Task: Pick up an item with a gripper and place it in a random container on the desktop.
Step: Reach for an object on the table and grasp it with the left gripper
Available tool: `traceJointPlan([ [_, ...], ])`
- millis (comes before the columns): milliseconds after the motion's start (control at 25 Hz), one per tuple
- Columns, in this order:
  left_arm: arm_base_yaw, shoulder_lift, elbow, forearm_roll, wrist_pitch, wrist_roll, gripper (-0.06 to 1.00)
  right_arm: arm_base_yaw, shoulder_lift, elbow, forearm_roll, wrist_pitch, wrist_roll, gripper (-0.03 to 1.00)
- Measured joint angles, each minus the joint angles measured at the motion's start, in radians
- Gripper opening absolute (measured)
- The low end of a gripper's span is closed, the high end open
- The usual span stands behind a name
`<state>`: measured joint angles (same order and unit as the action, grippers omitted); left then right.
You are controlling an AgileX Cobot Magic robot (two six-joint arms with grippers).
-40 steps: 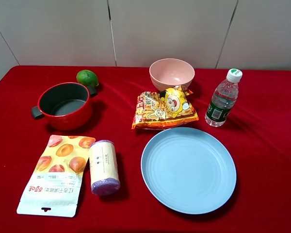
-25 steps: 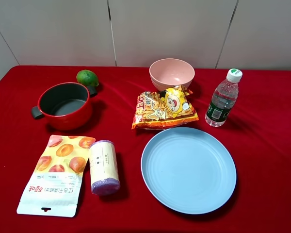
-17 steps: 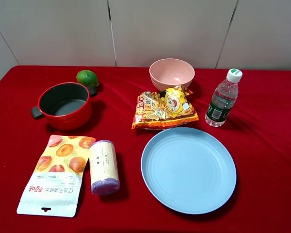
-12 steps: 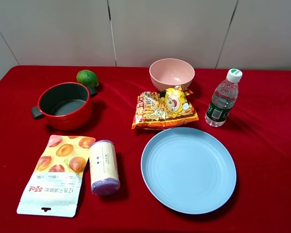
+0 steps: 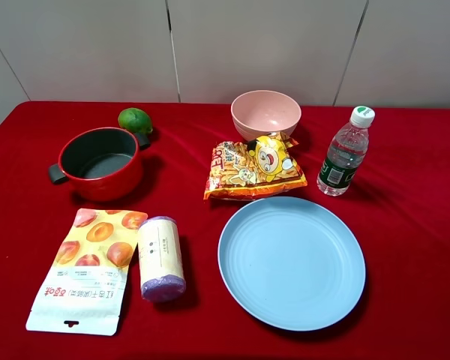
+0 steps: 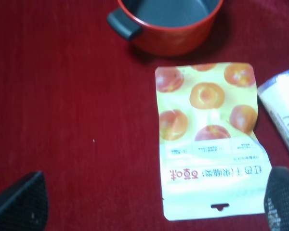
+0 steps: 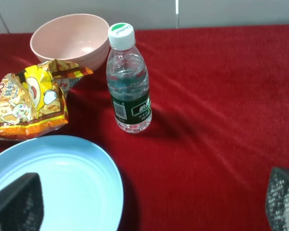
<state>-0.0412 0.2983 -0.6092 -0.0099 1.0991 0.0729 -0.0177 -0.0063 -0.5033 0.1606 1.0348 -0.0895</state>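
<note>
Roll of purple bags (image 5: 162,259): on its side, left of blue plate (image 5: 291,262), not touching it.
Left gripper (image 6: 149,199): spread wide, empty.
Right gripper (image 7: 149,199): spread wide, empty.

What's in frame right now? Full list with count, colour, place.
roll of bags: 1, pale purple with cream label, lying front left
plate: 1, light blue, front centre-right, nothing on it
snack pouch: 1, peach print, flat beside the roll
pot: 1, red, grey inside, back left
fruit: 1, green, behind the pot
bowl: 1, pink, back centre
chip bag: 1, orange-yellow, between bowl and plate
water bottle: 1, clear, green label, upright, back right
tablecloth: 1, red
left gripper: 1, black, open, in front of the pouch
right gripper: 1, black, open, near the plate
</note>
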Motion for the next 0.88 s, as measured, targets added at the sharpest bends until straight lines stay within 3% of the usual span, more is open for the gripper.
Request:
traceJointPlan([
  [640, -0.003, 0.406, -0.092, -0.137, -0.02, 0.052, 0.88, 0.0, 0.0, 0.0, 0.0, 0.0, 0.0, 0.69],
  [880, -0.068, 0.48, -0.092, -0.15, -0.031, 0.027, 0.88, 0.0, 0.0, 0.0, 0.0, 0.0, 0.0, 0.69],
])
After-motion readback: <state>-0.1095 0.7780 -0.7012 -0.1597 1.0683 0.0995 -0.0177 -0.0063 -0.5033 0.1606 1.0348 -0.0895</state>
